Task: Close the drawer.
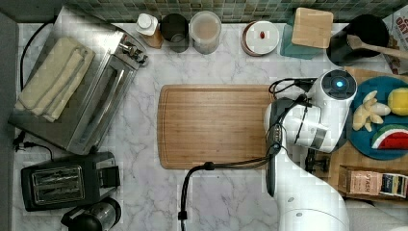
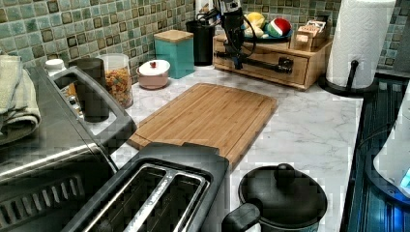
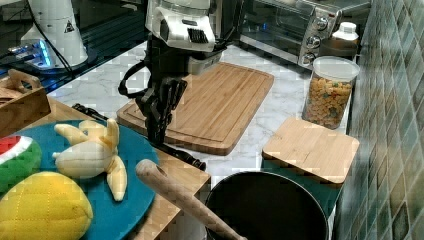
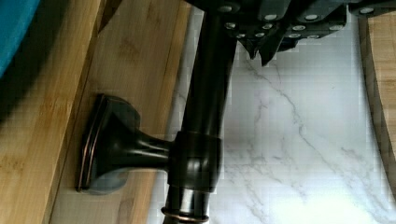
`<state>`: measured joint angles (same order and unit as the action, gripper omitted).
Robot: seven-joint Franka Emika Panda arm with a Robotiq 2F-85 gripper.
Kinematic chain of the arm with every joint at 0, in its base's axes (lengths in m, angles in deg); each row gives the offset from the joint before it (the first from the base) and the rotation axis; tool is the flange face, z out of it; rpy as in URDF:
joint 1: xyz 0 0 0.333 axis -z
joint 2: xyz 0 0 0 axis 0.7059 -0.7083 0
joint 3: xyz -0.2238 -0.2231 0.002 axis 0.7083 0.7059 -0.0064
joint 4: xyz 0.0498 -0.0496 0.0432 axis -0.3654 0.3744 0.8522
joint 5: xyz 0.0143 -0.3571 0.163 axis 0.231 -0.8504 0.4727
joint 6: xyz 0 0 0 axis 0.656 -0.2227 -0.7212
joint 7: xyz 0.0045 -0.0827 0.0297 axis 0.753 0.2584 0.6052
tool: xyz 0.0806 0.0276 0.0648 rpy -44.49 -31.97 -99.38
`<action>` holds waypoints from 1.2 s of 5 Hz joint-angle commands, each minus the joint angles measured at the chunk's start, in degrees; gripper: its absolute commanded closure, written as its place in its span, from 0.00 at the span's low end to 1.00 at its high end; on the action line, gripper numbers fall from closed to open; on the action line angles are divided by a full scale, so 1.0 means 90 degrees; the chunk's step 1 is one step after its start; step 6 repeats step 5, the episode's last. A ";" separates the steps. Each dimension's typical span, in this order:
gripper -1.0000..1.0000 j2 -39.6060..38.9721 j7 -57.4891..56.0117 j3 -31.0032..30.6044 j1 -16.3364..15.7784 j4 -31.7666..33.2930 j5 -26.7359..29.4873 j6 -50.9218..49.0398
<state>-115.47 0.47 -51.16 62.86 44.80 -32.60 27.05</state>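
Observation:
The drawer (image 2: 295, 72) is set in a light-wood stand under the blue fruit plate (image 1: 373, 144), at the top view's right. In the left view its front looks about flush with the stand. A dark bar handle (image 4: 205, 107) runs along the wooden front (image 4: 135, 60) on a flared mount (image 4: 107, 144). My gripper (image 4: 264, 49) hangs at this handle, fingertips together right beside the bar, with the bar not between them. The left view has the gripper (image 2: 237, 60) against the handle (image 2: 261, 63), and the right view places it (image 3: 156, 131) just above the bar (image 3: 182, 155).
A grooved wooden cutting board (image 1: 211, 126) lies on the marble counter in front of the stand. A teal canister (image 2: 174, 50), a black pot with a wooden spoon (image 1: 358, 38) and jars (image 1: 204, 31) line the tiled wall. A paper towel roll (image 2: 360, 38) stands beside the stand.

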 commanded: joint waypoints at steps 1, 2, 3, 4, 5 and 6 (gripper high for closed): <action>1.00 -0.0095 -0.0040 0.1081 0.1019 -0.0568 -0.0323 0.0268; 1.00 -0.0095 -0.0039 0.1082 0.1018 -0.0569 -0.0323 0.0267; 1.00 -0.0095 -0.0037 0.1080 0.1022 -0.0569 -0.0325 0.0267; 1.00 -0.0096 -0.0036 0.1079 0.1022 -0.0569 -0.0325 0.0267; 1.00 -0.0103 -0.0063 0.1148 0.0959 -0.0567 -0.0282 0.0272; 1.00 -0.0103 -0.0063 0.1148 0.0959 -0.0567 -0.0282 0.0272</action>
